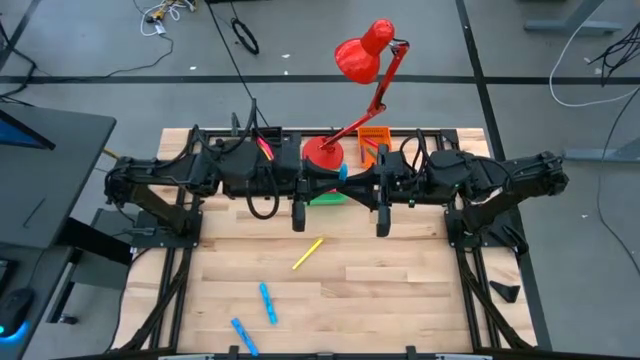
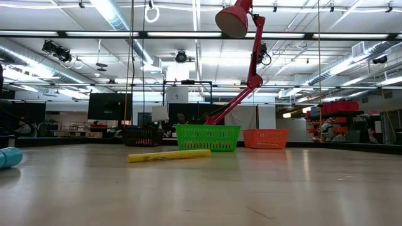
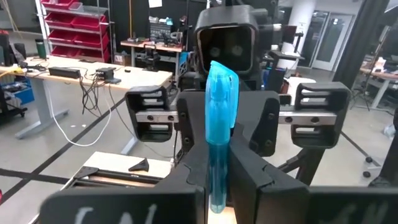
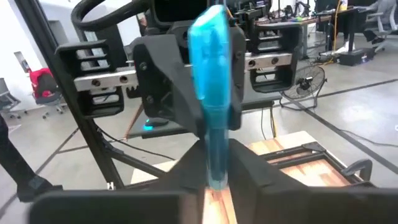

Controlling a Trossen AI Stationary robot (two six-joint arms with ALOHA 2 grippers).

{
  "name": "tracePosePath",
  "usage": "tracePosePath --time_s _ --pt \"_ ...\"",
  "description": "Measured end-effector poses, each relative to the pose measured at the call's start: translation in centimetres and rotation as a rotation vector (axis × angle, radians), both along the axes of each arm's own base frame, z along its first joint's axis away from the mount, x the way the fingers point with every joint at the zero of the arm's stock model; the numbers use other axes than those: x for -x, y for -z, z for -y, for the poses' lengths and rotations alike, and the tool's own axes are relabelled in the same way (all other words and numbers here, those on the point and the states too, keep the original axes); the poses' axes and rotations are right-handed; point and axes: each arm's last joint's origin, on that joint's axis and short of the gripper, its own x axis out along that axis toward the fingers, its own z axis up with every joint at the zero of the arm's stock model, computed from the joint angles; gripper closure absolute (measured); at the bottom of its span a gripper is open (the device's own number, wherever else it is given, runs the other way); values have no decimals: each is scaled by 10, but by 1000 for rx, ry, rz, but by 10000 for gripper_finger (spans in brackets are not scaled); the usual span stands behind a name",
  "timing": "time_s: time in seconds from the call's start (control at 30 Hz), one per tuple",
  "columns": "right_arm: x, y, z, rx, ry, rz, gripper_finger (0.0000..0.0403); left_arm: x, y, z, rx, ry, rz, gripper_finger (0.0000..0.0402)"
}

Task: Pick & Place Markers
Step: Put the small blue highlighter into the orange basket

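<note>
Blue and translucent, the held blue marker [image 1: 343, 172] hangs above the far middle of the table, exactly where the two arms meet nose to nose. The left gripper [image 3: 219, 168] is clamped on its lower end. The right gripper [image 4: 214, 168], facing it from the right, has its fingers drawn in against the same marker and appears to grip it too. The marker's long axis seems to stand upright, crosswise to the line of the arms, so neither arm is nearer. One hand probably has to let go next. The green bin [image 1: 328, 198] sits just below, and a yellow marker [image 1: 307, 253] lies nearer.
</note>
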Motion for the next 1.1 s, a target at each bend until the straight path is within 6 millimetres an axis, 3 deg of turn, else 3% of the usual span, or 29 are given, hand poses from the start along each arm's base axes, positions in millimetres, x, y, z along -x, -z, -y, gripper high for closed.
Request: tracePosePath --time_s 0.13,0.37,0.5,0.73,1.1 --pt "0 0 0 25 1 -1 388 0 0 -1 23 -5 1 356" --pt "1 0 0 28 -1 -2 388 2 2 -2 14 -12 -29 254" --pt "11 -3 5 13 83 -17 388 13 -2 -7 56 -25 -39 223" --pt "33 -1 11 19 215 -115 388 47 -5 -14 47 -92 -39 220" --pt "49 11 -1 60 432 -197 388 93 32 -21 101 -190 58 225"
